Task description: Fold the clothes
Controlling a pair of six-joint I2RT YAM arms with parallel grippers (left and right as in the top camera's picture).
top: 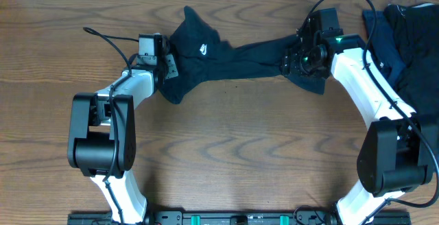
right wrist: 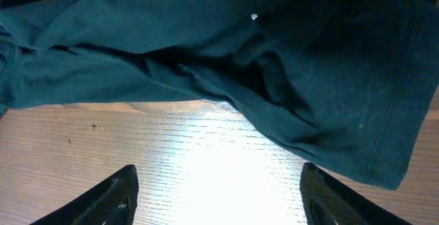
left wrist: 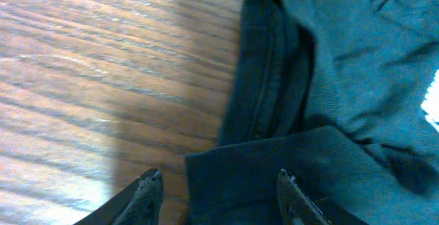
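Very dark navy short-sleeved cotton T-shirt (top: pixel 236 55), strung out left to right across the far half of the brown wood-grain table (top: pixel 240 143), bunched into a narrow band in the middle. Small white logo (top: pixel 204 48) facing up near its left end.

Left gripper (left wrist: pixel 216 184) at that left end, jaws partly apart. One fingertip over bare wood, the other over cloth. A folded edge of the shirt lying in the gap between them, not pinched. Stitched hem running away from the fingers just beyond.

Right gripper (right wrist: pixel 219 187) at the shirt's right end, jaws spread wide, nothing held. Bare, brightly lit wood between the fingertips; crumpled shirt fabric just ahead of them, apart from both.

Loose heap of dark navy and black garments (top: pixel 411 40) at the far right corner, just beside the right arm. Cannot tell whether touching the shirt. Thin black cable (top: pixel 110 38) looping over the wood left of the left gripper.
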